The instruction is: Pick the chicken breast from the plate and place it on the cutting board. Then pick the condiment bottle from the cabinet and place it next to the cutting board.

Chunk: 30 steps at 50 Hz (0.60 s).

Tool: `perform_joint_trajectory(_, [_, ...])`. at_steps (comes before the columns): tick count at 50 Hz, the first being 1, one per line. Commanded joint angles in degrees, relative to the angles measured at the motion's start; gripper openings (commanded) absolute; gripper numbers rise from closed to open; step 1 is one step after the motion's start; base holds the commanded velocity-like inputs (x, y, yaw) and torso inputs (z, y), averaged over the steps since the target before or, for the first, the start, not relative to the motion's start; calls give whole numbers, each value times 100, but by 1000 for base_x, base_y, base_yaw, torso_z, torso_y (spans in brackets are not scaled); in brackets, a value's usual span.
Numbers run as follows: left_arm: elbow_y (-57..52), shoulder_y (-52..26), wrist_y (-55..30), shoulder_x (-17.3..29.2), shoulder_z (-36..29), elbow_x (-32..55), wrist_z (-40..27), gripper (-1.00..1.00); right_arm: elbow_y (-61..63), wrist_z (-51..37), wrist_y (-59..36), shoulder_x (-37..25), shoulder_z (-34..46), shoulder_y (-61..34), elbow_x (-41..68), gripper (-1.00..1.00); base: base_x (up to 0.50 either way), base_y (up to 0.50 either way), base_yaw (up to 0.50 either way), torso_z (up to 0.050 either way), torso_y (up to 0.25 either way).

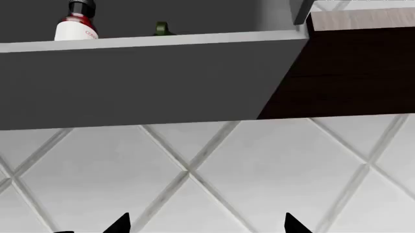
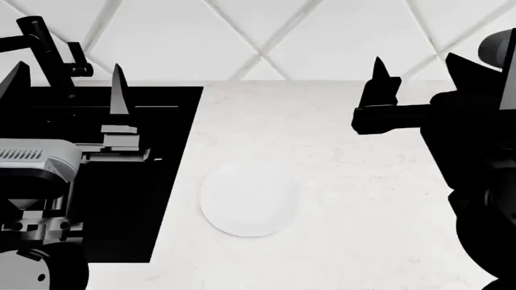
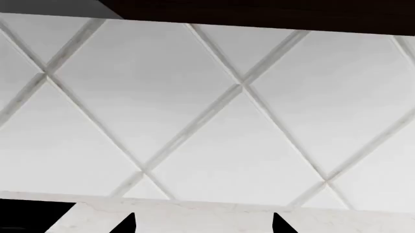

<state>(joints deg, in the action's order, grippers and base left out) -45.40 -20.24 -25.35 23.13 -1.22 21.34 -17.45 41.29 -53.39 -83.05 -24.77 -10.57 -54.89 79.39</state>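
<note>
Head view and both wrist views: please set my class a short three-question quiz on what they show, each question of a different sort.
1. True or false: food lies on the plate.
2. Where does the condiment bottle stand? A on the plate; B in the cabinet; C on the counter.
3. Fill the gap: the fingertips of the left gripper and of the right gripper stand apart, so both are ____.
Key: 1 false; 2 B; 3 open.
</note>
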Motion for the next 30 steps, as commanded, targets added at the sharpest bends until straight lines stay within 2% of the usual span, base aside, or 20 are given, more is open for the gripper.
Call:
perform_joint_trajectory(1, [-14, 7, 12, 19, -16, 12, -17, 100, 640, 188, 226, -16, 86, 586, -191, 100, -500, 105, 0, 0, 0])
perform_joint_trajectory(19, [-28, 18, 32, 48, -2, 59, -46, 100, 601, 326, 430, -95, 275, 746, -292, 100, -499, 124, 0, 0, 0])
perform_joint_trajectory(30, [-36, 16, 27, 67, -9, 84, -65, 100, 680, 412, 618, -168, 306, 850, -439, 100, -100, 500, 0, 0, 0])
